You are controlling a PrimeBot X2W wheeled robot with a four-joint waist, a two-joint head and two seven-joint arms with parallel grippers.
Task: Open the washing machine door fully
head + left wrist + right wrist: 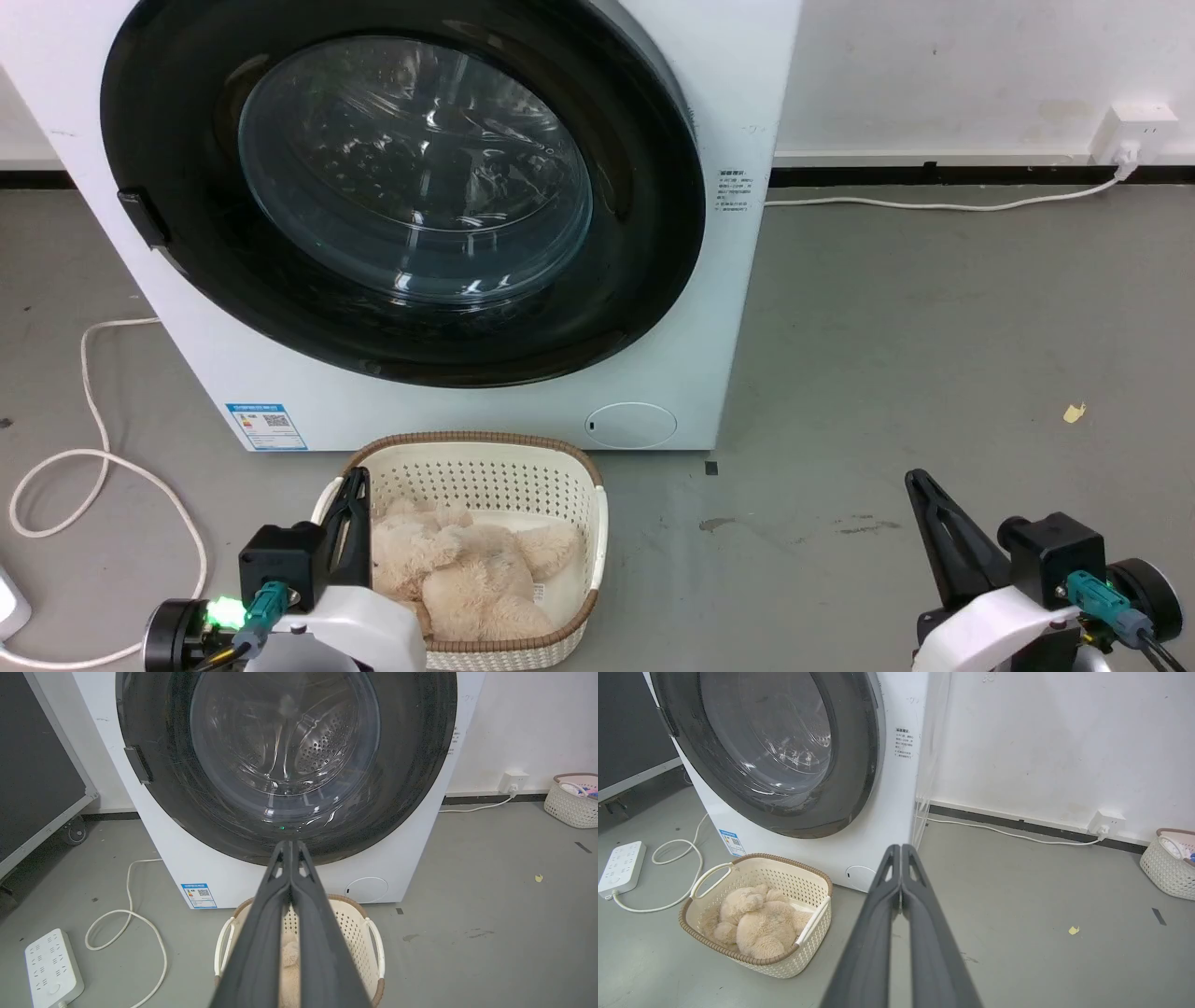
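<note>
The white washing machine [728,308] stands straight ahead. Its washing machine door [635,271], a glossy black disc with a clear glass bowl, lies flat against the front, with a small dark handle [145,217] on its left rim. In the left wrist view the door [411,779] faces me and the steel drum shows through the glass. My left gripper [358,478] is shut and empty, low over the basket's left rim, well short of the door. My right gripper [917,480] is shut and empty, above bare floor right of the machine. Each wrist view shows its fingers [268,896] [920,896] pressed together.
A cream perforated basket [485,471] holding a beige plush toy [467,569] sits on the floor just before the machine. A white cable [89,448] loops at the left, near a power strip [51,963]. A second basket [1167,865] stands by the right wall, to the right of a wall socket [1134,131].
</note>
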